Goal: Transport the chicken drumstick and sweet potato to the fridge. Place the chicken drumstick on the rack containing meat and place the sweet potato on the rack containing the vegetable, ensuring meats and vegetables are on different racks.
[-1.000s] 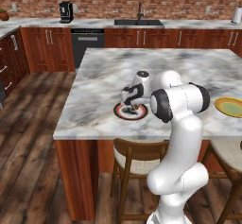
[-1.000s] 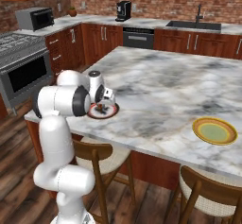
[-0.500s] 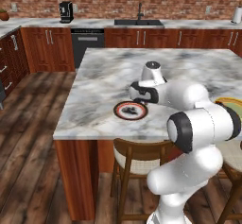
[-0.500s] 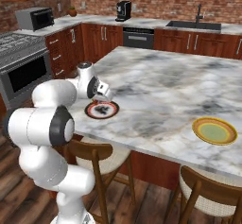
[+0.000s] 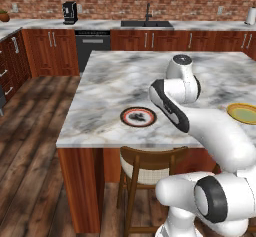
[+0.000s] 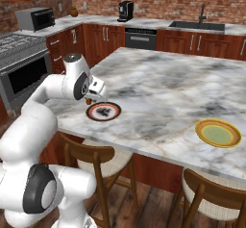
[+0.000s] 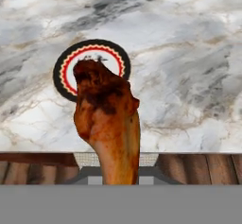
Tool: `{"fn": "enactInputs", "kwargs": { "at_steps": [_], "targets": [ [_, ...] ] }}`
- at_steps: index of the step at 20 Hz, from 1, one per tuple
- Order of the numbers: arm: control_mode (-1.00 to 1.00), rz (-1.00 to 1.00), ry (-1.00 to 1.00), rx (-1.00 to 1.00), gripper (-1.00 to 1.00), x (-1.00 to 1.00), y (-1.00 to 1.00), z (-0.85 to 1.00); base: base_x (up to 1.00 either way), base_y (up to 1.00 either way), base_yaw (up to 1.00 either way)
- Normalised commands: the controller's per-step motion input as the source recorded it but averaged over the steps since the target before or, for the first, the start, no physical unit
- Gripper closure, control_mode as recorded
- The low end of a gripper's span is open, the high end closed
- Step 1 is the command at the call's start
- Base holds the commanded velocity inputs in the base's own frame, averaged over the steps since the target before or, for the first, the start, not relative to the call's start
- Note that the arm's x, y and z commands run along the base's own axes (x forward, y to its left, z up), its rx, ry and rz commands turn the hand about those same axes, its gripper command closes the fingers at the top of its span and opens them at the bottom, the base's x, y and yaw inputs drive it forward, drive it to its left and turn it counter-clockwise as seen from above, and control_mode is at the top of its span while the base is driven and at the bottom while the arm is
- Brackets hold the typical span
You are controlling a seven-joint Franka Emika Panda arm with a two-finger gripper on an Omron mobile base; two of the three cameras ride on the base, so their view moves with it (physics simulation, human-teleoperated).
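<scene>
Chicken drumstick [image 7: 108, 124]: held in the gripper, filling the lower centre of the hand view; golden-brown, with darker char on the meaty end.
Long axis: runs straight along the gripper's line of sight, thin bone end down at the bottom edge between the fingers, bulbous end pointing away toward the upper centre of the frame.
Gripper [image 6: 89, 98]: jaws drawn narrow and clamped on the bone end; in the right base view it sits left of centre, just beside the plate.
Plate [image 7: 66, 69]: round, black rim with a red ring, lying on the marble island [image 5: 125, 81] just beyond the drumstick's tip, partly covered by it; in the left base view it sits near the island's front edge, centre of the frame.
Height: the drumstick looks lifted clear of the plate, judged from the plate showing behind it.
Yellow plate [image 6: 218, 133]: right side of the right base view, well apart from the hand.
Sweet potato, fridge: cannot place either from these views.
Next move, as a judgement: carry the drumstick off the island and drive toward the fridge.
</scene>
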Motion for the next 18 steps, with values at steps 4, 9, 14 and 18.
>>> {"fn": "enactInputs", "kwargs": {
  "at_steps": [4,9,14,18],
  "targets": [
    [-1.00,-0.03,-0.11,0.01,1.00,-1.00,0.00,0.74,0.00,0.00,0.00],
    [-1.00,-0.01,-0.09,0.00,1.00,-1.00,0.00,0.64,0.00,0.00,0.00],
    [-1.00,-0.05,-0.04,0.00,1.00,-0.78,-0.01,0.83,0.00,0.00,0.00],
    [-1.00,-0.02,-0.01,0.00,1.00,-0.76,0.00,0.82,0.00,0.00,0.00]
  ]
}}
